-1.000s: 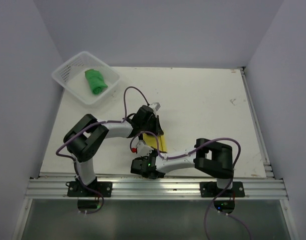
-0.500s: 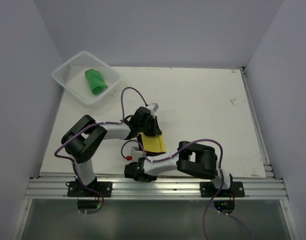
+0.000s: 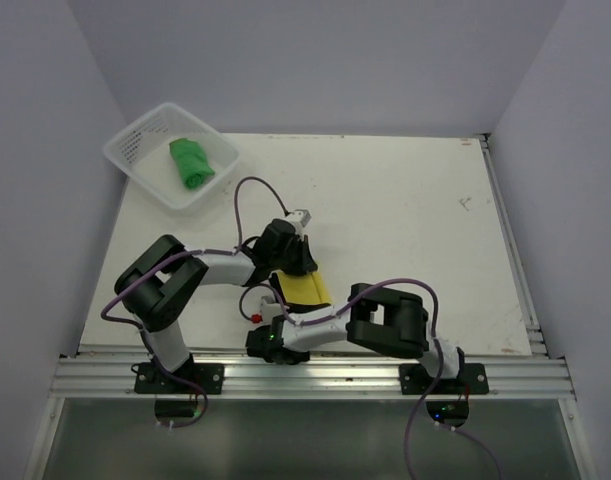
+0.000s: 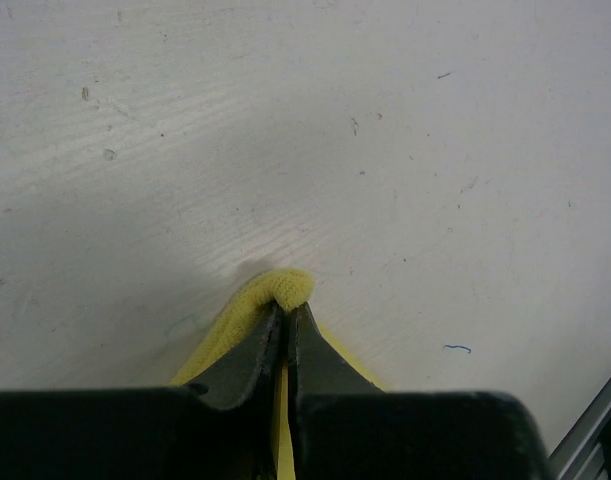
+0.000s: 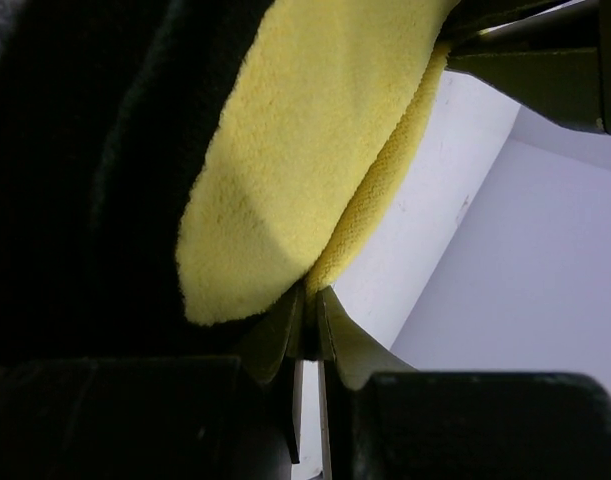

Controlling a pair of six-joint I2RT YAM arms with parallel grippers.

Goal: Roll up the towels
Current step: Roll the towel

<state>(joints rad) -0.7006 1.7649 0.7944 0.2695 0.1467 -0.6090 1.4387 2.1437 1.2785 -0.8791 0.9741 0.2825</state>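
Observation:
The yellow towel (image 3: 308,289) lies on the table between the two arms. My left gripper (image 3: 299,268) is at its far edge and shut on a raised fold of the yellow towel (image 4: 286,286). In the left wrist view the left gripper (image 4: 286,306) has its tips pressed together. My right gripper (image 3: 282,312) is shut on the towel's near right corner. In the right wrist view the right gripper (image 5: 310,296) pinches the yellow towel (image 5: 295,150), whose black reverse face (image 5: 85,160) shows on the left. The green towel (image 3: 191,161) lies bunched in the basket.
The white mesh basket (image 3: 135,141) stands at the table's far left corner. A metal rail (image 3: 315,376) runs along the near edge. Purple cables loop over both arms. The left arm's dark fingers (image 5: 545,60) show in the right wrist view, top right.
My right arm has folded in and its gripper has turned at the towel's edge. The left gripper has shifted slightly left. More of the yellow face now shows.

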